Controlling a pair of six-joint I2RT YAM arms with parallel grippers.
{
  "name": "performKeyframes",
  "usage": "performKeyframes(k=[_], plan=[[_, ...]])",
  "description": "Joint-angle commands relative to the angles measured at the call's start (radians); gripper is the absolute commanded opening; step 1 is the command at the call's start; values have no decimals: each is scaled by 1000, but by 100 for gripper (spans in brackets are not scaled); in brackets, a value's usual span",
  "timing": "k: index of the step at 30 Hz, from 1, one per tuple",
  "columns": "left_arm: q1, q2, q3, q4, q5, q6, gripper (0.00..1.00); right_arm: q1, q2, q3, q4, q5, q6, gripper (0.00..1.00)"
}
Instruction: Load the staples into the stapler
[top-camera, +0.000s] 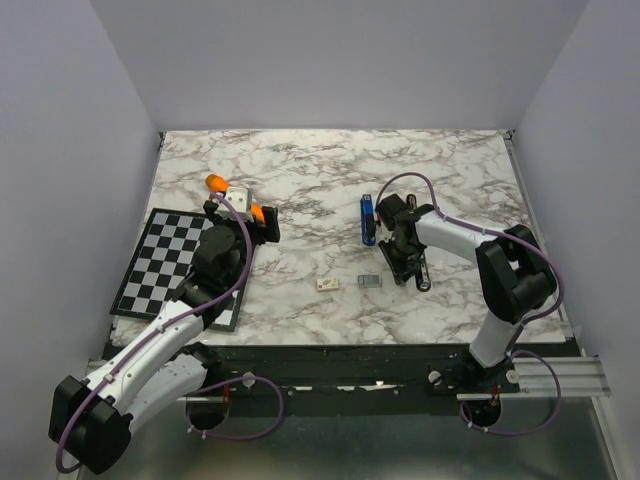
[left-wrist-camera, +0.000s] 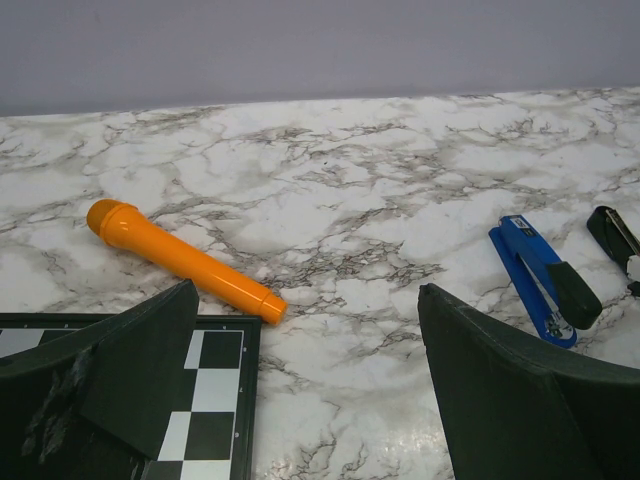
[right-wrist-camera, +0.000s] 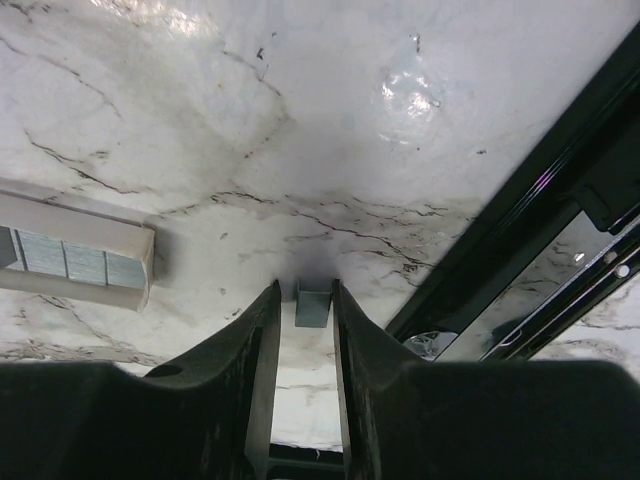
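The staples (top-camera: 369, 281) are a small grey strip lying on the marble table, near the front. In the right wrist view the staples (right-wrist-camera: 313, 305) sit between the tips of my right gripper (right-wrist-camera: 308, 290). The jaws are narrowly apart around the strip, with a thin gap on its left side. In the top view my right gripper (top-camera: 387, 270) reaches down to the strip. The blue stapler (top-camera: 367, 220) lies behind it, and also shows in the left wrist view (left-wrist-camera: 530, 272). My left gripper (left-wrist-camera: 310, 390) is wide open and empty, above the chessboard's edge (top-camera: 250, 215).
A whitish cardboard box (top-camera: 327, 284) lies left of the staples, and shows in the right wrist view (right-wrist-camera: 70, 262). An orange marker-like stick (left-wrist-camera: 180, 262) lies at the back left. A chessboard (top-camera: 160, 260) covers the left front. The table's black front edge (right-wrist-camera: 520, 220) is close.
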Motion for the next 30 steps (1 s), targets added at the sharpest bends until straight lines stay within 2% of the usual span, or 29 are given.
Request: performKeyframes(k=[1,16,22,30], plan=[[-7,-15,-5,28,8,-1,99,13,15,28,38,35,36,35],[-7,-18,-3,26,11,-1,99,17,13,5,6,89,41,32],[-7,-18,-3,25,12,-2,99,16,-2,5,8,81,42,20],[-7,-21,-3,25,11,-2,99,16,-70,11,17,83,61,18]])
